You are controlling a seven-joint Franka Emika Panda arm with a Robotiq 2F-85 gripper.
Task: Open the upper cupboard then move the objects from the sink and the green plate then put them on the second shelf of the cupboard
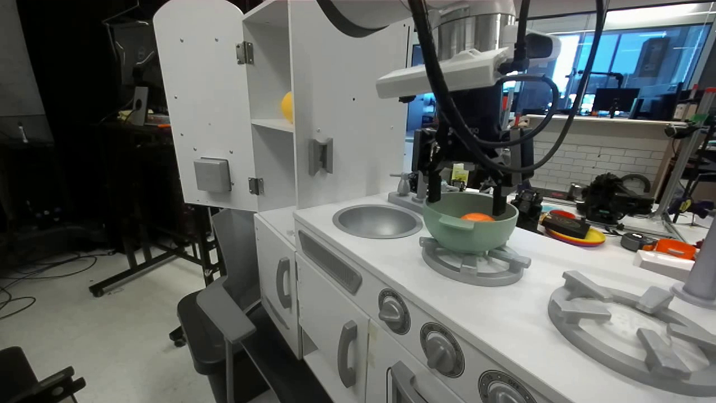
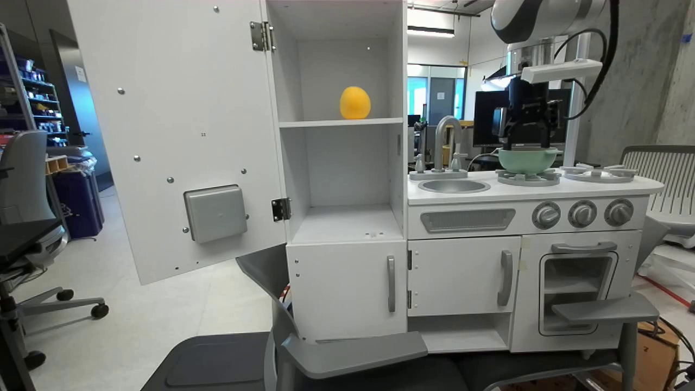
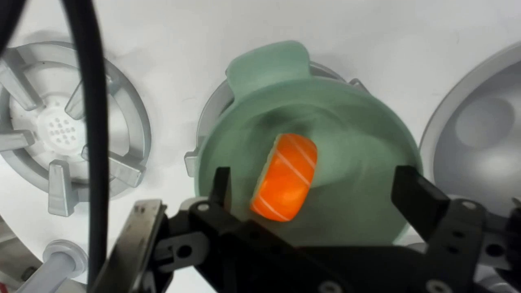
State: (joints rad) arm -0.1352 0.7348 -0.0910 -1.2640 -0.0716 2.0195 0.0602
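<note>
Over the green bowl (image 1: 471, 240), the empty gripper (image 1: 466, 205) holds its jaws apart, presumably to straddle the orange toy food (image 3: 287, 179) inside, while the yellow toy (image 2: 355, 103) sits on the cupboard shelf (image 2: 309, 124), likely its goal.

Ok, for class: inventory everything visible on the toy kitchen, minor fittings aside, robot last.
Upper cupboard: one, white, beside counter, door open
Yellow piece: one, yellow, on cupboard shelf
Sink: one, grey, in counter
Faucet: one, grey, beside sink
Burners: two, grey, on counter
Green bowl: one, green, on burner
Orange piece: one, orange, inside green bowl
Knobs: three, grey, counter front
Low doors: three, white, below cupboard and counter
Gripper: one, black, open over green bowl
Arm: one, mostly white, above gripper
</note>
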